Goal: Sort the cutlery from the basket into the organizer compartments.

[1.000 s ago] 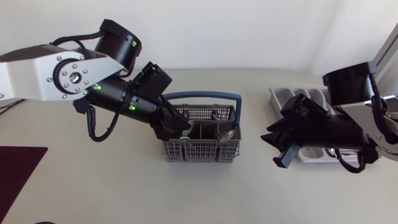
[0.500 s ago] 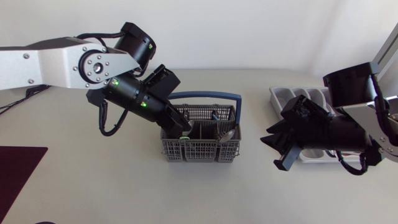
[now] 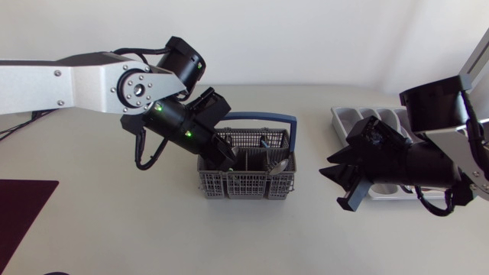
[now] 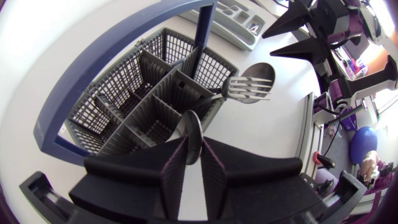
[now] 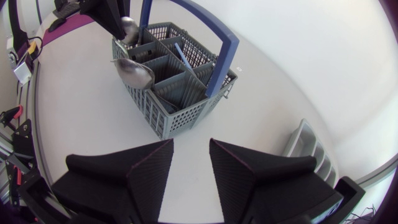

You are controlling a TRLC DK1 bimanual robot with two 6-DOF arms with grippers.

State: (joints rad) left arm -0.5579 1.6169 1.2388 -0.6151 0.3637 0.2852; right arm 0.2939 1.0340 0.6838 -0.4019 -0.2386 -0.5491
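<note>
My left gripper [image 4: 194,150] is clamped on a spoon [image 4: 193,127] by its bowl, in the basket [image 4: 127,99]. Just ahead: fork [image 4: 249,88], second spoon [image 4: 264,71]. My worry: curved bowl slips or pivots on lift, shaft snags a divider [image 4: 163,70], tips basket. Right gripper [image 5: 191,150] spread, empty, near organizer [image 3: 353,116]. No legible print.

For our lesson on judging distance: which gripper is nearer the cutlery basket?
Left. The left gripper is at the basket's edge, shut on a spoon standing in it. The right gripper hangs open over the table beside the basket, apart from it.
</note>
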